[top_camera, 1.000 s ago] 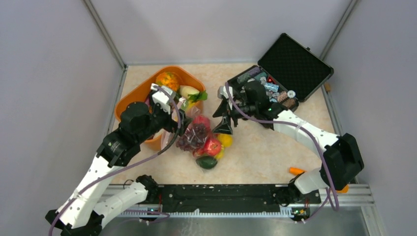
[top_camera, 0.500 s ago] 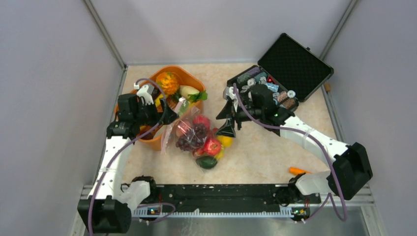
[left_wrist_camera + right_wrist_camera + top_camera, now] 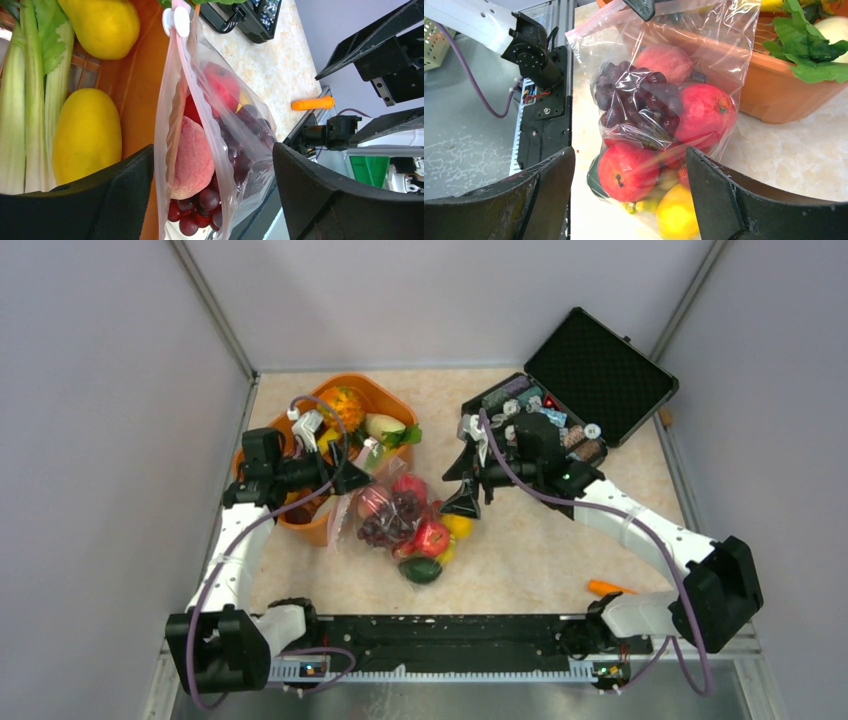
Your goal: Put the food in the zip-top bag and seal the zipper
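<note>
Lots of food (image 3: pixel 651 105) sits in the zip-top bag (image 3: pixel 400 515) on the tabletop (image 3: pixel 560 540) by the orange basket (image 3: pixel 395 405), the left hand (image 3: pixel 352 478) and right hand (image 3: pixel 460 485) are open and empty, and the zipper (image 3: pixel 596 22) seems not shut yet.

Top external: high above and behind the bases, facing down and forward, far enough off to take in the whole table (image 3: pixel 560 540) and both arms. Left wrist: very close, peering out between its own jaws at the zip-top bag (image 3: pixel 220 125) edge-on, with the orange basket (image 3: pixel 135 95) just outside the jaw at frame left. Right wrist: close too, facing back the other way, same bag broadside between its jaws, basket beyond the jaw at frame right. Shared by all three: bag and basket.
</note>
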